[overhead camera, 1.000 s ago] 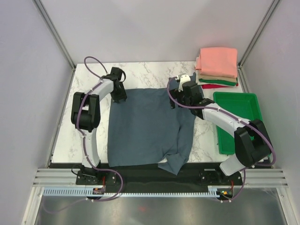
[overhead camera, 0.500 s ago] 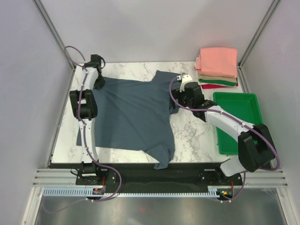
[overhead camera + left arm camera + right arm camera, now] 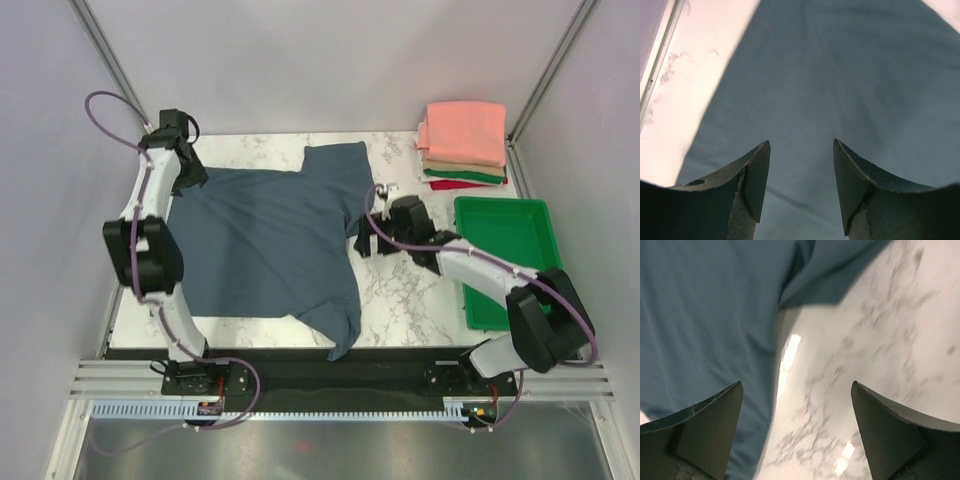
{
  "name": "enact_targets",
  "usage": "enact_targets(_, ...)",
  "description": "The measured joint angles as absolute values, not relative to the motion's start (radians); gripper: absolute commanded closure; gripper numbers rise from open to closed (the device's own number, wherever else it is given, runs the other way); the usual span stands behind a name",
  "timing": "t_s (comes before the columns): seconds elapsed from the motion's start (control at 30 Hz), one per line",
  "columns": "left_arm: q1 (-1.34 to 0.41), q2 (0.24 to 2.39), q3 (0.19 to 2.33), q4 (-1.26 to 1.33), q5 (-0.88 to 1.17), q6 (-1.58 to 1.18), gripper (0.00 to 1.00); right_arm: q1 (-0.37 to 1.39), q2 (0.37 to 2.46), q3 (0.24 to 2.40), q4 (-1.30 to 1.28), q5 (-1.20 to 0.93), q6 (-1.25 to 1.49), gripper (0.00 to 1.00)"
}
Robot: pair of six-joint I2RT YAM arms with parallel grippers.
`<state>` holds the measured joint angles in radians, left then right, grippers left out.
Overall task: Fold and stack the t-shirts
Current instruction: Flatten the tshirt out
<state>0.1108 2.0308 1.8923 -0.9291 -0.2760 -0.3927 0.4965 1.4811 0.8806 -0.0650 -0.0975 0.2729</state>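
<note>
The slate blue-grey t-shirt (image 3: 270, 240) lies spread flat and skewed across the marble table, one sleeve (image 3: 335, 160) pointing to the far side and another (image 3: 345, 335) hanging over the near edge. My left gripper (image 3: 190, 175) is open over the shirt's far-left corner; in the left wrist view (image 3: 801, 150) cloth (image 3: 840, 75) fills the space under the jaws. My right gripper (image 3: 362, 243) is open at the shirt's right edge; in the right wrist view (image 3: 797, 385) it spans cloth (image 3: 700, 315) and bare marble. Folded salmon-pink (image 3: 465, 130), tan (image 3: 462, 163), green (image 3: 472, 175) and red (image 3: 462, 185) shirts are stacked at the back right.
A green plastic tray (image 3: 505, 250) sits on the right, just in front of the stack. Bare marble (image 3: 410, 290) shows between the shirt and the tray. Frame posts and walls close in the table's left, right and far sides.
My left arm has swung to the far-left corner, and the shirt has been drawn left and opened out flat. My right gripper has moved slightly nearer, to the shirt's right edge.
</note>
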Motion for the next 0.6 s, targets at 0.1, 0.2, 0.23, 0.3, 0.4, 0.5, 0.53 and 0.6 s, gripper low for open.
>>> enact_targets(0.1,0.052,1.760,1.671,-0.877,-0.252,-0.411,0.40,0.583,1.353,0.713,-0.081,-0.086,0.359,0.04)
enact_targets(0.2,0.047,1.527,1.474,-0.828,-0.229,-0.434,0.40,0.722,1.164,0.560,-0.121,-0.069,0.458,0.07)
enact_targets(0.23,0.057,1.439,1.387,-0.807,-0.221,-0.441,0.40,0.767,1.089,0.517,-0.130,-0.064,0.495,0.09)
enact_targets(0.3,0.072,1.325,1.270,-0.797,-0.208,-0.450,0.40,0.837,0.961,0.443,-0.131,-0.050,0.565,0.18)
enact_targets(0.4,0.076,1.203,1.135,-0.786,-0.195,-0.452,0.40,0.920,0.842,0.358,-0.131,-0.035,0.657,0.27)
enact_targets(0.5,0.076,1.115,1.045,-0.780,-0.178,-0.451,0.40,0.990,0.828,0.308,-0.128,-0.013,0.719,0.34)
enact_targets(0.53,0.076,1.089,1.023,-0.778,-0.178,-0.452,0.40,1.005,0.839,0.303,-0.123,-0.005,0.733,0.36)
enact_targets(0.6,0.076,1.044,0.984,-0.768,-0.178,-0.452,0.40,1.046,0.897,0.301,-0.101,0.009,0.753,0.37)
